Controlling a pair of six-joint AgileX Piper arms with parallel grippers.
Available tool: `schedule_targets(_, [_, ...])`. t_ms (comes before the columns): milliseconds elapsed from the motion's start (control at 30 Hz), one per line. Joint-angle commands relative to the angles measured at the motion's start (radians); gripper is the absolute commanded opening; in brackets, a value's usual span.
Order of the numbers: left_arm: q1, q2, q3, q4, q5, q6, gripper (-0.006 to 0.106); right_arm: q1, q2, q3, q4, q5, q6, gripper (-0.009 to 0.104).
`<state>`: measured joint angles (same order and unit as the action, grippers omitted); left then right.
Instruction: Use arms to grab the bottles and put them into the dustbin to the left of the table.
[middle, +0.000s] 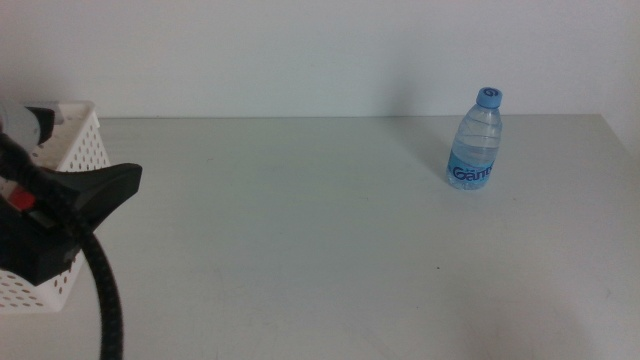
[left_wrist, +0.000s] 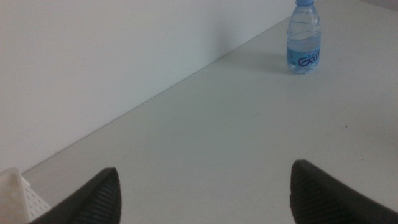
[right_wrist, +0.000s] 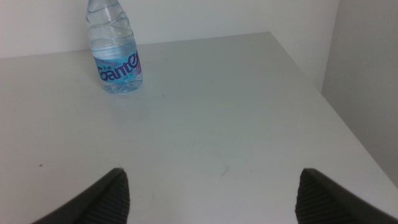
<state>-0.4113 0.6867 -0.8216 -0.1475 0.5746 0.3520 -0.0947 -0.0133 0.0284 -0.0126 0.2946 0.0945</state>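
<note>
Clear blue-capped water bottle (middle: 475, 140): upright, far right. Left gripper (left_wrist: 205, 193), right gripper (right_wrist: 211, 196): jaws apart, empty. Risk: glancing approach topples bottle.

The left arm (middle: 60, 215) hides much of the dustbin (middle: 75, 135).

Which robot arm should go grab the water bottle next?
Probably the right one. The water bottle stands upright on the table's far right side, nearer the open right gripper. The left gripper, also open, sits across the table by the dustbin.
</note>
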Motion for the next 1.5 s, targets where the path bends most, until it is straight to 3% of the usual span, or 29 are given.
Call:
schedule_targets(0, [-0.007, 0.000, -0.028, -0.007, -0.071, -0.017, 0.092, -0.001, -0.004, -0.012, -0.013, -0.113, -0.025, 0.093])
schedule_targets(300, [-0.007, 0.000, -0.028, -0.007, -0.070, -0.017, 0.092, -0.001, 0.311, -0.047, -0.033, -0.486, -0.038, 0.093])
schedule_targets(467, [-0.007, 0.000, -0.028, -0.007, -0.070, -0.017, 0.092, -0.001, 0.585, -0.152, -0.176, -0.612, -0.022, 0.093])
schedule_targets(733, [-0.007, 0.000, -0.028, -0.004, -0.070, -0.017, 0.092, 0.006, 0.977, -0.177, -0.291, -1.154, 0.049, 0.093])
schedule_targets(1067, [-0.007, 0.000, -0.028, -0.003, -0.070, -0.017, 0.092, 0.006, 1.408, -0.183, -0.267, -1.633, 0.051, 0.093])
schedule_targets(1300, [-0.007, 0.000, -0.028, -0.003, -0.070, -0.017, 0.092, 0.006, 1.603, -0.253, -0.306, -1.631, 0.102, 0.093])
schedule_targets(1467, [-0.007, 0.000, -0.028, -0.003, -0.070, -0.017, 0.092, 0.006, 1.685, -0.337, -0.408, -1.631, 0.134, 0.093])
